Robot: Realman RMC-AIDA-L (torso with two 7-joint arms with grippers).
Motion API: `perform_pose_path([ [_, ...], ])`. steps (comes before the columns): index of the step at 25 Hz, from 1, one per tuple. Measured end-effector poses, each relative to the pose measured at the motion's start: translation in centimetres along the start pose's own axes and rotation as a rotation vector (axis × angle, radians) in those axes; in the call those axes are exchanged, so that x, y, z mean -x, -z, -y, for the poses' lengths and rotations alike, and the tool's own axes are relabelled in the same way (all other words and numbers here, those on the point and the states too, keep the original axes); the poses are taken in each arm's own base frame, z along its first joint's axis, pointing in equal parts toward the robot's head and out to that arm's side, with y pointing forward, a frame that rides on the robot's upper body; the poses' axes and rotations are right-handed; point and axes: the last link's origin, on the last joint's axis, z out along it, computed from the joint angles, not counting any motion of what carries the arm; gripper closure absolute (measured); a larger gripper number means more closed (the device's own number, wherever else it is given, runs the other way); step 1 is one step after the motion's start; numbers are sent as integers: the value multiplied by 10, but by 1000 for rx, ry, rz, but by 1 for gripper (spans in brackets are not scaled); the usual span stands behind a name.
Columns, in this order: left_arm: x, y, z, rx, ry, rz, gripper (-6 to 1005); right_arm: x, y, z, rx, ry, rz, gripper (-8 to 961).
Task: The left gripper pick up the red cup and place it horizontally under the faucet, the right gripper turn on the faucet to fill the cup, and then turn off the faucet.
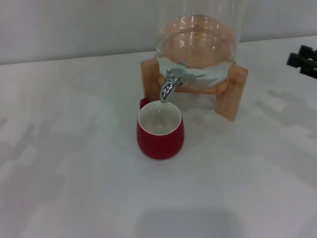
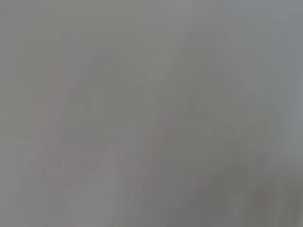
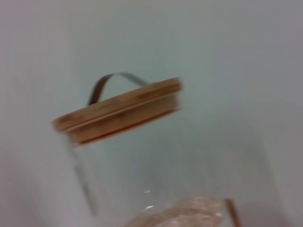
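The white table (image 1: 74, 163) carries a glass dispenser jar (image 1: 198, 44) in a wooden stand (image 1: 233, 91); the right wrist view shows its wooden lid (image 3: 118, 111) with a dark strap handle; the red cup (image 1: 160, 131) stands upright under the faucet (image 1: 169, 85), spout over its rim; the right tool (image 1: 303, 60) is at the table's far right edge, and whether it is apart or together I cannot tell; the left tool is out of sight

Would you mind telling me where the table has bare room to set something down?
The table is bare left of the red cup and in front of it. It is crowded where the cup sits under the faucet, against the wooden stand. The right gripper shows at the far right edge.
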Motion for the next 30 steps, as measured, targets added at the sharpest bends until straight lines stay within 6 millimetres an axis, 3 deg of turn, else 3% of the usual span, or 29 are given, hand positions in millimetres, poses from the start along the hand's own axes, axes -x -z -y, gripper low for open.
perform_pose_path([
  [15, -3, 1, 5, -39, 15, -27, 134, 4, -54, -28, 5, 64, -225, 320],
  [23, -2, 0, 11, -75, 22, -7, 135, 6, -57, -48, -15, 131, -275, 320],
  [30, -1, -3, 13, -87, 20, 5, 135, 8, -63, -73, 93, 142, -285, 320],
])
